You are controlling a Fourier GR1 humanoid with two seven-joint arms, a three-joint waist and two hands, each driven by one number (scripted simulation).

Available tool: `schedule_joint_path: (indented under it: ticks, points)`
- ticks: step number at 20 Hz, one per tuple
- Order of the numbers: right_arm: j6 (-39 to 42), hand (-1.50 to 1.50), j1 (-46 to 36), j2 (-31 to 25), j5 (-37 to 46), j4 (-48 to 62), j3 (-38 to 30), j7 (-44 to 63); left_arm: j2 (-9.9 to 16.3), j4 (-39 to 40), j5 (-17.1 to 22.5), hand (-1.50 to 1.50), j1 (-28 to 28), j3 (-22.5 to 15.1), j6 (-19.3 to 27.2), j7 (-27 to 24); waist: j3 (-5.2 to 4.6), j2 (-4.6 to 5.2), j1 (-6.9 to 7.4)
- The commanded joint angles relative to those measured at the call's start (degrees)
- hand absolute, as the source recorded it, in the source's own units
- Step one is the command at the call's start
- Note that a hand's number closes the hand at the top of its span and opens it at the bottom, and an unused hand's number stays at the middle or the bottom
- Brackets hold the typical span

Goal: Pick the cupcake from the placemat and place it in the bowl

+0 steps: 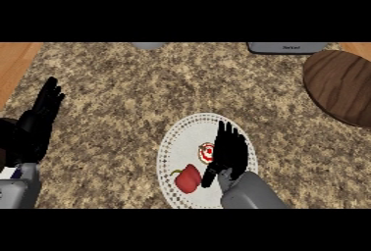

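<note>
I've got the black right hand (229,147) over the white round lace-edged placemat (168,159), fingers straight and close together, pointing far, holding nothing. Hand sits just right of the small cupcake with white frosting and red swirl (206,152), which is on the placemat, roughly centre; the fingers touch or overlap its right edge, can't tell which. Thumb hangs down on the near side, towards the red bell pepper (188,178), which lies near-left on the same mat.

Black left hand (39,122) rests at the left edge, fingers straight and up, idle.

Dark brown wooden round bowl (340,86) is at the far right, partly cut off by the edge, well apart from the placemat. Nothing visible in it.

Speckled granite-look counter (109,98) under everything; a grey object (287,47) at the far edge, cropped, can't identify.

Progress, my read: early. Reach looks about done, grasp not yet made, the cupcake isn't lifted. Left to do: curl round the cupcake, lift, carry far-right, release in the bowl. I'd watch the pepper near the thumb.
</note>
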Motion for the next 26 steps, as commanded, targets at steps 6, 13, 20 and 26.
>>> schedule_joint_path:
  ticks: [6, 13, 20, 26]
  points:
    - [-4.4, 1.5, -5.7, 0.8, -5.9, 8.3, -1.8, -0.4, -2.1, 2.1, -2.1, 0.0, -1.6, 2.1, -1.8, -0.4, 0.01, 0.04, -0.18]
    - [-14.0, 1.5, -6.9, 0.8, -5.9, 16.9, 2.6, -4.4, -2.2, -2.9, -2.8, 0.0, -2.7, 3.3, -1.8, 4.7, 0.03, 0.04, 0.1]
    - [-9.3, 1.5, -13.1, -1.6, 2.7, 14.6, -5.7, 0.0, -4.1, -1.9, -4.0, 0.0, -0.7, 2.3, -1.7, 3.2, 0.0, -0.06, -0.4]
    - [-9.5, 1.5, -27.6, -15.8, -4.2, 34.2, -22.8, -11.0, -3.0, -1.6, -3.0, 0.0, -2.6, 2.5, -4.0, 1.8, 0.12, 1.73, 3.18]
